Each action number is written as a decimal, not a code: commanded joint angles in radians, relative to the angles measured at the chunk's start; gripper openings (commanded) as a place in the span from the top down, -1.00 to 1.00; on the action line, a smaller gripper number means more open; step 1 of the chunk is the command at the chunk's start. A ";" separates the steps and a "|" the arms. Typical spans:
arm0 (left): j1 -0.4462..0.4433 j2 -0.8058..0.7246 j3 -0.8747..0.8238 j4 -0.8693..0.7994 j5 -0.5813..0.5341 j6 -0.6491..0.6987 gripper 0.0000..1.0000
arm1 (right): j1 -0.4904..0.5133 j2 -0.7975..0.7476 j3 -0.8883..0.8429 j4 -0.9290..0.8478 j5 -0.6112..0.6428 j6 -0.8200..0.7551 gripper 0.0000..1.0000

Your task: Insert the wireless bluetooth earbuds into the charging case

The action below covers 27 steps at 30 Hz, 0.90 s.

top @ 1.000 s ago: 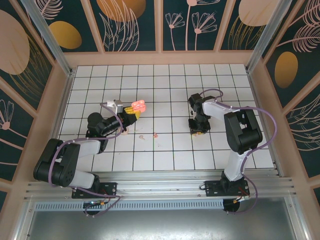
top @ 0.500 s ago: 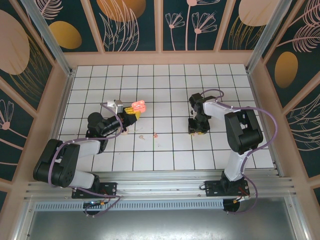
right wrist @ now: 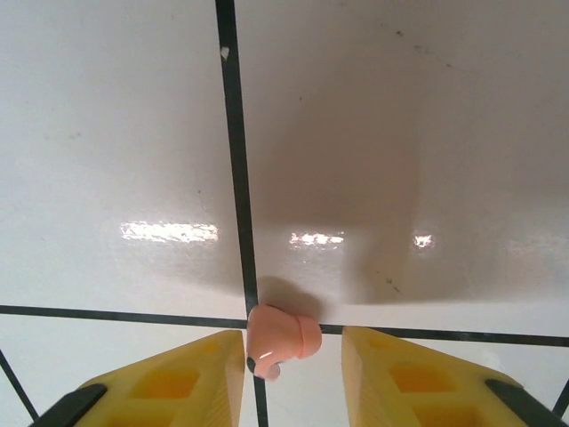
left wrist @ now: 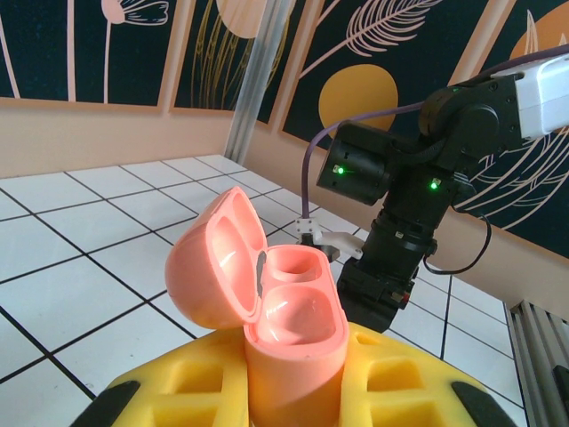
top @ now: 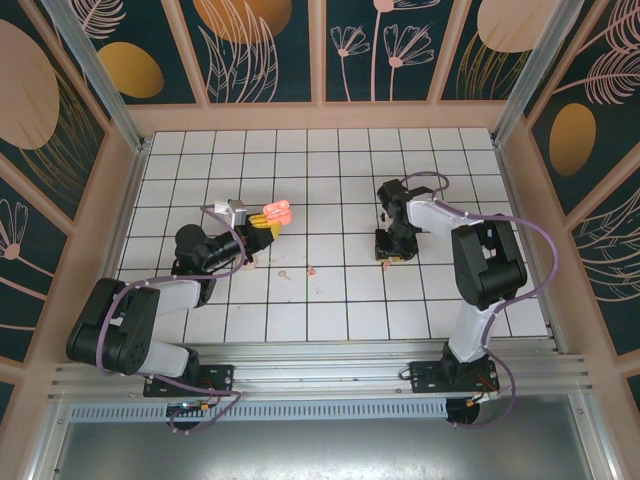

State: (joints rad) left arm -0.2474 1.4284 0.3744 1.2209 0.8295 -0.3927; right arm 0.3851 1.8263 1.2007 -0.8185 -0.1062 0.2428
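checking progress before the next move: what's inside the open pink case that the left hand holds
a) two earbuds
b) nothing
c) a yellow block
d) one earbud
b: in the left wrist view the case, gripped by the left hand, shows both wells bare, while an earbud lies on a tile between the open fingers of the right hand.

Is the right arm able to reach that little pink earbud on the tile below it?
Probably yes: the earbud lies on the bare tile, between the right gripper's open yellow fingers, with nothing covering it.
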 commanded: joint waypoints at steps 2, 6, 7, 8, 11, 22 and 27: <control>0.004 -0.022 0.026 0.009 0.018 0.023 0.91 | -0.001 0.002 0.026 -0.015 -0.022 0.013 0.27; 0.005 -0.022 0.024 0.008 0.017 0.022 0.91 | 0.000 0.012 0.022 -0.010 -0.017 0.023 0.27; 0.005 -0.021 0.025 0.008 0.018 0.022 0.92 | 0.000 0.014 0.021 -0.008 -0.018 0.027 0.27; 0.004 -0.021 0.025 0.008 0.018 0.022 0.91 | -0.002 0.015 0.019 -0.004 -0.019 0.029 0.28; 0.005 -0.020 0.026 0.009 0.019 0.021 0.91 | -0.001 0.023 0.014 0.005 -0.029 0.030 0.32; 0.005 -0.020 0.026 0.006 0.018 0.021 0.91 | -0.001 0.048 -0.005 0.022 -0.024 0.026 0.35; 0.005 -0.020 0.026 0.006 0.018 0.022 0.91 | -0.002 0.047 -0.027 0.032 -0.016 0.027 0.43</control>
State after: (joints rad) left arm -0.2474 1.4254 0.3744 1.2179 0.8295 -0.3927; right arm 0.3851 1.8626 1.1946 -0.7898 -0.1287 0.2508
